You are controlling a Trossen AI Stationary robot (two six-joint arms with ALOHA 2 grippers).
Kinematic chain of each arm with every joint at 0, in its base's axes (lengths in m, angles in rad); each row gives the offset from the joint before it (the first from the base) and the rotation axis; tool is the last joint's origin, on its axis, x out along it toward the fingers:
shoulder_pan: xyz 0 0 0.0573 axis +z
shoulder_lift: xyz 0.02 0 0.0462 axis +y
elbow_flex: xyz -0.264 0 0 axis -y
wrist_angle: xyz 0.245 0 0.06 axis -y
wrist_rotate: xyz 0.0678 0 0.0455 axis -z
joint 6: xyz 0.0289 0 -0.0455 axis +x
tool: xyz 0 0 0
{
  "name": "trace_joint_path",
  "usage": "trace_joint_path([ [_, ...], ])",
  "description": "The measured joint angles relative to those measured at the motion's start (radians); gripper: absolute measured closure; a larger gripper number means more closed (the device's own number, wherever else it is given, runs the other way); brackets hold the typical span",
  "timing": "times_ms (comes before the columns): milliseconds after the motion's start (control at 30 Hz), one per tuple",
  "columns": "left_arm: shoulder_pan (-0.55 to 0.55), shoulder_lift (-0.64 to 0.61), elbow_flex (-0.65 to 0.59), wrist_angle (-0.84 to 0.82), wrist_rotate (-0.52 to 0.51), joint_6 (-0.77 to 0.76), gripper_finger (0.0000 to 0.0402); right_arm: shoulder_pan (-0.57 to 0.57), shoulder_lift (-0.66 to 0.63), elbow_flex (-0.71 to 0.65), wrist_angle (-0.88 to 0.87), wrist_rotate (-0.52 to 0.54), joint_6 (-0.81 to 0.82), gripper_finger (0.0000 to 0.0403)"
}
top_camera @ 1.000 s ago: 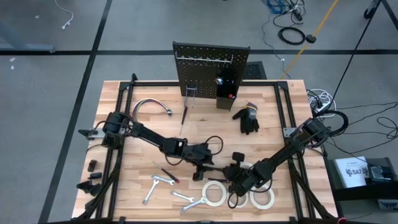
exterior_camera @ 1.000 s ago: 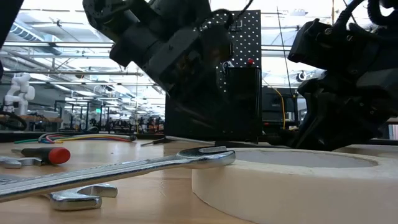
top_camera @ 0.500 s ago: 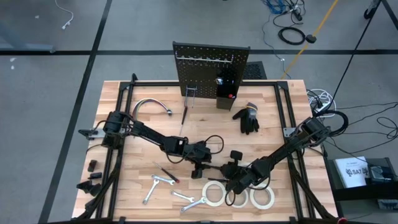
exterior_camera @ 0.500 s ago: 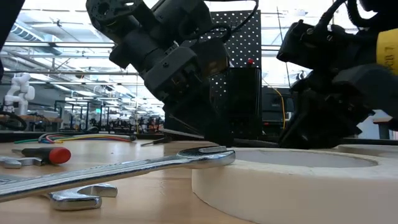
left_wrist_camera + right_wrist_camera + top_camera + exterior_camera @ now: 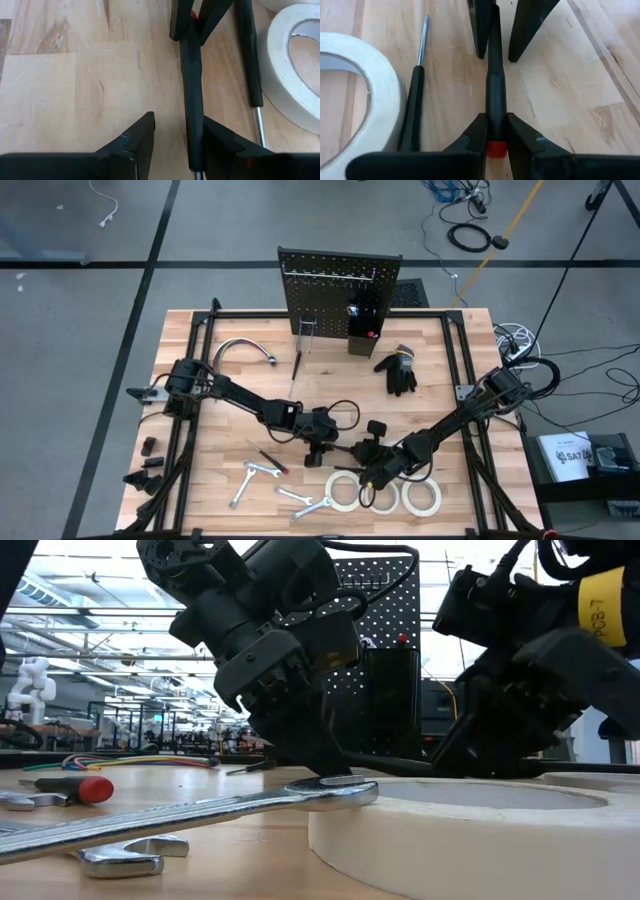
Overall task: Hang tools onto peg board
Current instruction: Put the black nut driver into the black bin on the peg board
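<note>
Right gripper (image 5: pixel 492 135): fingers closed on the red-capped end of a thin black-handled screwdriver (image 5: pixel 494 90), which is held just above the table (image 5: pixel 200 470) near its middle.

Left gripper (image 5: pixel 172 142): fingers apart, straddling the opposite end of the same screwdriver, one on each side; whether they touch it cannot be told.

Second screwdriver (image 5: pixel 414 107): black handle, bare steel shaft, lying just beside the held one, close to a white tape roll (image 5: pixel 350 95).

Handling, as a judgement: the screwdriver looks light and stiff; its smooth narrow handle may twist or slip in a pinch. A hold on the handle's thick part suits it best, leaving the shaft free for a hook.

Surroundings: three tape rolls (image 5: pixel 346 491) and wrenches (image 5: pixel 248 480) lie toward the near edge. A black glove (image 5: pixel 397 370) and a curved chrome tube (image 5: pixel 243 348) lie toward the far side.

Peg board (image 5: pixel 338 290): upright at the far edge, well apart from both grippers. The table between looks largely open for a lift and carry.
</note>
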Motion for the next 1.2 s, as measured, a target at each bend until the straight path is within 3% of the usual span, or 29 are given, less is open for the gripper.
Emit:
trace_joint_path([
  [400, 0.000, 0.000, 0.000, -0.005, -0.002, -0.003, 0.0266, -0.003, 0.000, 0.000, 0.005, -0.001, -0.002, 0.0363],
  [900, 0.000, 0.004, -0.005, 0.069, 0.025, -0.002, 0.0384, -0.040, -0.002, 0.002, -0.008, -0.041, -0.013, 0.0361],
  [1200, 0.000, 0.004, -0.005, 0.074, 0.025, -0.001, 0.0384, -0.040, -0.002, 0.002, -0.008, -0.052, -0.021, 0.0347],
])
